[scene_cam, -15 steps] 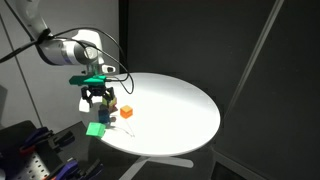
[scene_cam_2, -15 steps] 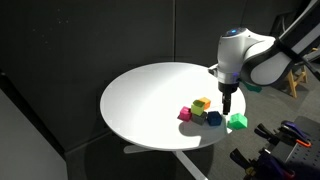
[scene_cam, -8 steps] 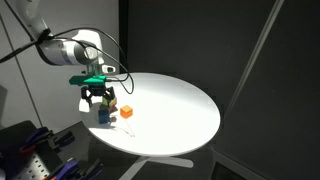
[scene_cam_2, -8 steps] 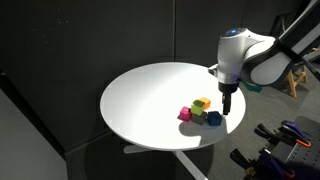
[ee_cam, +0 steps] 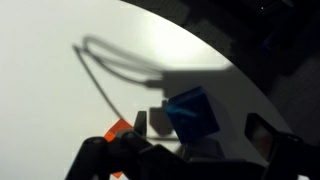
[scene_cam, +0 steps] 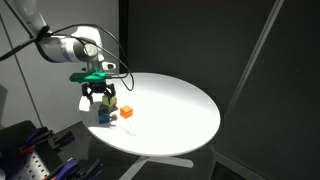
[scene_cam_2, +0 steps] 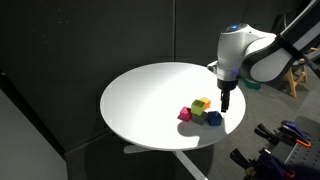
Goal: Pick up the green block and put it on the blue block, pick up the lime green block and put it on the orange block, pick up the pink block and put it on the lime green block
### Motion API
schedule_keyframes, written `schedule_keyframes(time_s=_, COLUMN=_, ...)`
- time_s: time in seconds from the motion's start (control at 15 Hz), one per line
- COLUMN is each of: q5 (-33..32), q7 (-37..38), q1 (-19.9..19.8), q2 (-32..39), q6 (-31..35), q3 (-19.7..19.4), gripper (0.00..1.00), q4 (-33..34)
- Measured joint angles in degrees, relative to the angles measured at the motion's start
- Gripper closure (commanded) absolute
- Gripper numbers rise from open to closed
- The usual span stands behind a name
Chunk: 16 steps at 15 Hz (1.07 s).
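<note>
In an exterior view, the pincer [scene_cam: 97, 101] of the robot arm hangs fingers-down over the near left part of the round white worktop [scene_cam: 175, 100], its jaws spread apart with nothing between them. The small blue cube [scene_cam: 104, 118] sits on the worktop just under the fingertips, a touch to their right. At this size it is not possible to tell whether the fingers touch it. The small orange-red cube [scene_cam: 126, 110] stands just to the right of the blue cube, clear of the pincer.

In an exterior view from the opposite side, the pincer [scene_cam_2: 226, 106] points straight down near the right rim of the worktop [scene_cam_2: 140, 95]. The blue cube [scene_cam_2: 214, 118] lies close under it, slightly left and nearer. The bright lime green cube [scene_cam_2: 203, 103] is farther back and left of the fingertips. The pink cube [scene_cam_2: 184, 113] is leftmost in the cluster, well clear of the pincer.

In the wrist view, the pincer [ee_cam: 203, 140] is wide apart. The blue cube [ee_cam: 193, 112] sits between the two fingers [ee_cam: 262, 133], closer to the left one, with a clear gap on the right. A corner of the orange-red cube [ee_cam: 118, 129] shows outside the left finger on the white worktop [ee_cam: 60, 80].
</note>
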Motion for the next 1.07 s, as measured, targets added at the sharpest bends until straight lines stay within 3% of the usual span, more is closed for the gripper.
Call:
schedule_keyframes(time_s=0.4, q5=5.0, q7=0.4, q1=0.4, q2=-3.3, q6=-2.6, q3=1.3, gripper=0.00, q4=0.4)
schedule_keyframes(time_s=1.07, q5=7.3, q7=11.2, q1=0.5, q2=-3.1, q6=-3.6, q3=1.7, gripper=0.00, q4=4.9)
